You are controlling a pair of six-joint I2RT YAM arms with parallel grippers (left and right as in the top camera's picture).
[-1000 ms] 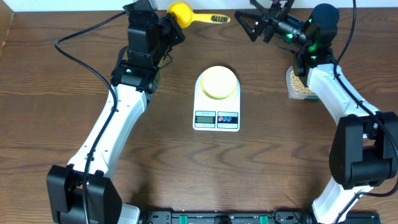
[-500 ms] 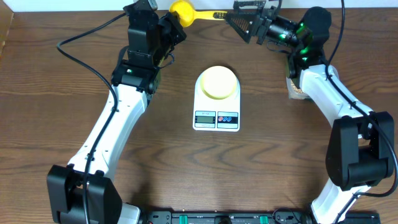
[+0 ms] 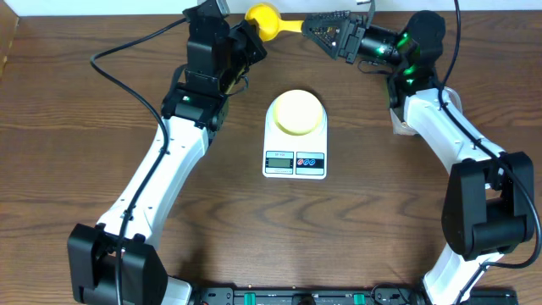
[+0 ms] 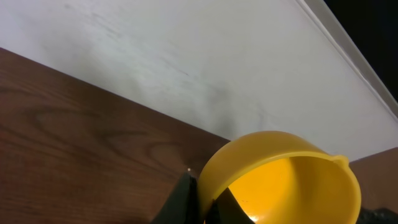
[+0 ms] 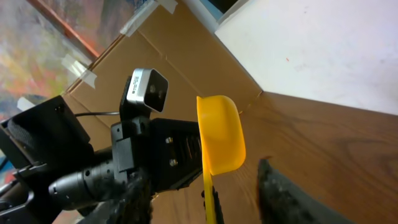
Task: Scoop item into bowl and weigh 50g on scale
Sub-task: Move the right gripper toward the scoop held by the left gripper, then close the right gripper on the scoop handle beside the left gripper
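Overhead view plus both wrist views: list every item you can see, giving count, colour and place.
scoop: one, yellow, far side of the table, between both hands
bowl: one, pale yellowish-white, on the scale
scale: one, white, table centre, display toward the near edge
tub: one, clear, mostly hidden under the right arm, contents not visible
table: one, brown wood, under everything
left hand: one, black, shut on the scoop's cup rim
right hand: one, black, open, fingers either side of the scoop's handle
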